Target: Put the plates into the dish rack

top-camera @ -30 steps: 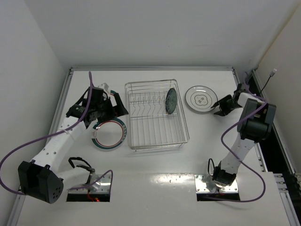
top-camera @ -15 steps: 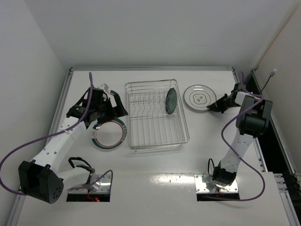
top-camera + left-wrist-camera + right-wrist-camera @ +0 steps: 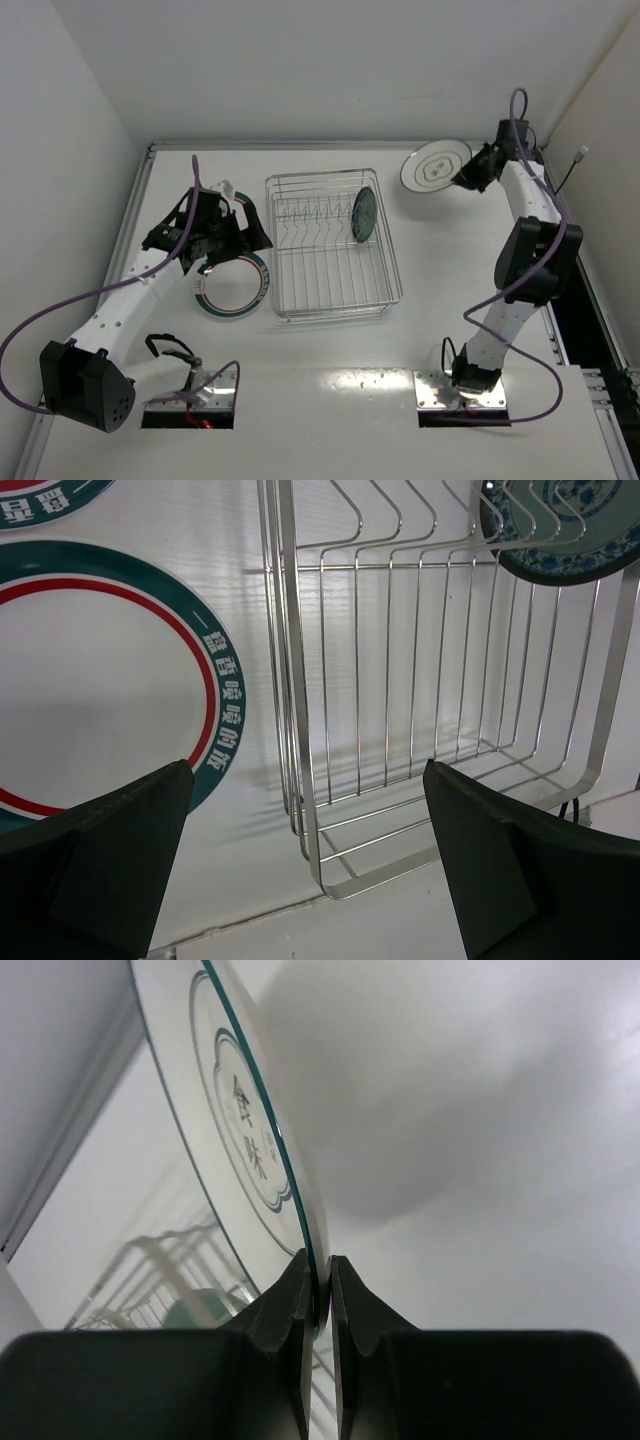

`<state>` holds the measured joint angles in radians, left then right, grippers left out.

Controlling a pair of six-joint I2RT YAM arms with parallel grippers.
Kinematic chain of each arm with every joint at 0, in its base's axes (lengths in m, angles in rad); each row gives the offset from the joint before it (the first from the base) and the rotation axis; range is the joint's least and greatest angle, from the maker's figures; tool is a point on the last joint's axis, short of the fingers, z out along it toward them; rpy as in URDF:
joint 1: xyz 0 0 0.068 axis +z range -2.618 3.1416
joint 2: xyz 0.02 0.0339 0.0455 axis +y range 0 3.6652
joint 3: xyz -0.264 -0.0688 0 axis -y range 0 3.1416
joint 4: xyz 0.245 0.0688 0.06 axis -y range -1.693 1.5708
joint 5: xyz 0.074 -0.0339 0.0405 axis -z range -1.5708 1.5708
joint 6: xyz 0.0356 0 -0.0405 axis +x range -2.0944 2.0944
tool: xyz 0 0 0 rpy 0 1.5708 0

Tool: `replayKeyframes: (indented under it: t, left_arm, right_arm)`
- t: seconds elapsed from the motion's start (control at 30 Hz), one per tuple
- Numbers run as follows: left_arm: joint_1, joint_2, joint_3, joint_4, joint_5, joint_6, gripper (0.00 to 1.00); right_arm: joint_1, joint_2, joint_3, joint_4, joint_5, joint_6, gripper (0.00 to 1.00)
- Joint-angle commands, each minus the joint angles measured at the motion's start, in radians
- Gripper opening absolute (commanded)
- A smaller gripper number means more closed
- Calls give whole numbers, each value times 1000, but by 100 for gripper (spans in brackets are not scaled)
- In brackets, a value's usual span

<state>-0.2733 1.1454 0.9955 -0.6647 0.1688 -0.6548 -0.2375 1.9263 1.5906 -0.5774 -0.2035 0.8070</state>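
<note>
Plates first: the white plate with black centre marks [image 3: 436,165] is up off the tabletop [image 3: 440,270] near the far right corner, tilted, with its rim pinched between the closed fingers of my right hand [image 3: 468,172]. The small teal plate [image 3: 364,214] stands on edge in the dish rack [image 3: 335,312], toward its right side. One banded plate [image 3: 235,292] lies flat just left of the rack. My left wrist camera catches the edge of a second banded plate [image 3: 40,492] beside it. My left hand [image 3: 240,238] hovers over the flat plate and the rack's side, fingers wide apart, holding nothing.
</note>
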Motion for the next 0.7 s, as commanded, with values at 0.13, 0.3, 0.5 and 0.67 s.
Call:
replayKeyframes:
  t: [0.13,0.3,0.5,0.67]
  left_arm:
    - [8,-4,0,2,15,52,99]
    - [8,-4,0,2,24,52,99]
    - [8,-4,-31,42,43,43,99]
    - [8,25,-31,51,54,43,99]
  right_arm:
    - [281,-161,229,-162,451,-104,0]
    - [487,-219,229,-232,685,-163,0]
    - [662,-228,232,-295,899,-186,0]
    - [754,-124,328,-401,1032,-210,0]
